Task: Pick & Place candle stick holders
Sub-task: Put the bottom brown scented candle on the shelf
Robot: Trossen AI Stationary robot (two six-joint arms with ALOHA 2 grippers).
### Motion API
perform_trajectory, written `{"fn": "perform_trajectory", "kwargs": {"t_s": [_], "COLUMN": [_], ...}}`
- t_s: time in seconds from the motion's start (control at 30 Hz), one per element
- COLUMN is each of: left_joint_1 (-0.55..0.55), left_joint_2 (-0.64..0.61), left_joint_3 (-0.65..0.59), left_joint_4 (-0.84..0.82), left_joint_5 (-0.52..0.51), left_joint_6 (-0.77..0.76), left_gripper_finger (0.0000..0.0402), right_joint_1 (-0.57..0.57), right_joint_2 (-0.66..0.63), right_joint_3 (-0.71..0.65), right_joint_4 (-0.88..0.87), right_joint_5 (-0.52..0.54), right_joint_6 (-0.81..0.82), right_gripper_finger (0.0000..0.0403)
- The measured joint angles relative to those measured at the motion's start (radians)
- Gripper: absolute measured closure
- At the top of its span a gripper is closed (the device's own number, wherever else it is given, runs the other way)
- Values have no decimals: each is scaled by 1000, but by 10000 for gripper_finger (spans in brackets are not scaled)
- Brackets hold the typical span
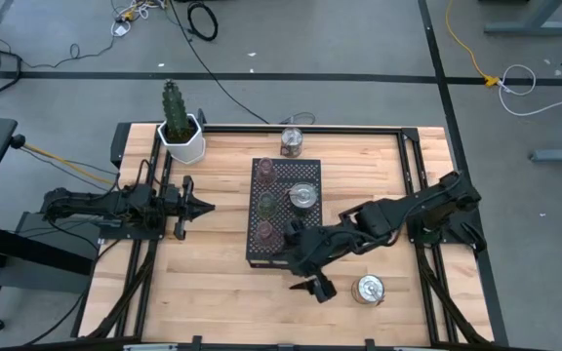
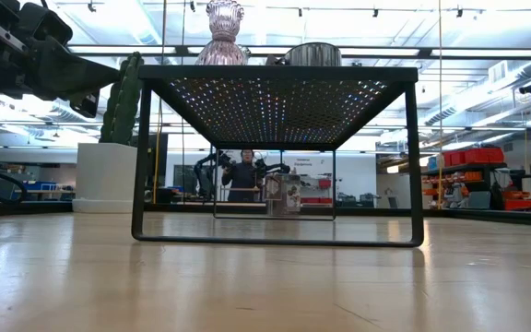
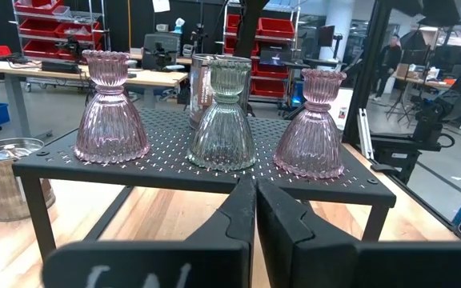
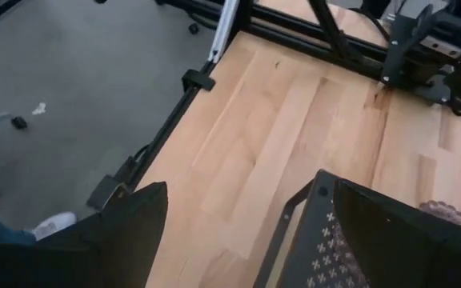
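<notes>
Right now my right gripper (image 1: 312,283) hovers with jaws wide and empty at the near corner of the black perforated rack (image 1: 283,255). Next I'd reach for the silvery holder (image 1: 369,289) on the desk beside it. Three candle stick holders (image 1: 265,202) stand on the rack; beyond, my left gripper (image 1: 203,205) waits, jaws closed, empty.

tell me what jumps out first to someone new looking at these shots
A black perforated rack sits mid-table carrying three ribbed glass candle stick holders in a row, pink, green and pink, with a silvery holder beside them. The open right gripper hovers at the rack's near corner, close to another silvery holder on the wood, while the shut left gripper waits to the rack's left.
</notes>
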Motion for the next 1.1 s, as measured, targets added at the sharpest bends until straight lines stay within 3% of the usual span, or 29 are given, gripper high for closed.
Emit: {"fn": "perform_trajectory", "kwargs": {"t_s": [0.1, 0.3, 0.6, 1.1], "left_joint_1": [0, 0, 0, 0], "left_joint_2": [0, 0, 0, 0], "left_joint_3": [0, 0, 0, 0], "left_joint_4": [0, 0, 0, 0], "left_joint_5": [0, 0, 0, 0], "left_joint_6": [0, 0, 0, 0], "left_gripper_finger": [383, 383, 383, 383], "right_joint_1": [17, 38, 91, 252], "right_joint_2": [-41, -222, -464, -629], "right_joint_3": [-36, -327, -641, -822], "right_joint_4": [-6, 120, 123, 62], "right_joint_5": [0, 11, 8, 7], "right_joint_6": [-20, 0, 121, 162], "right_gripper_finger": [48, 48, 48, 48]}}
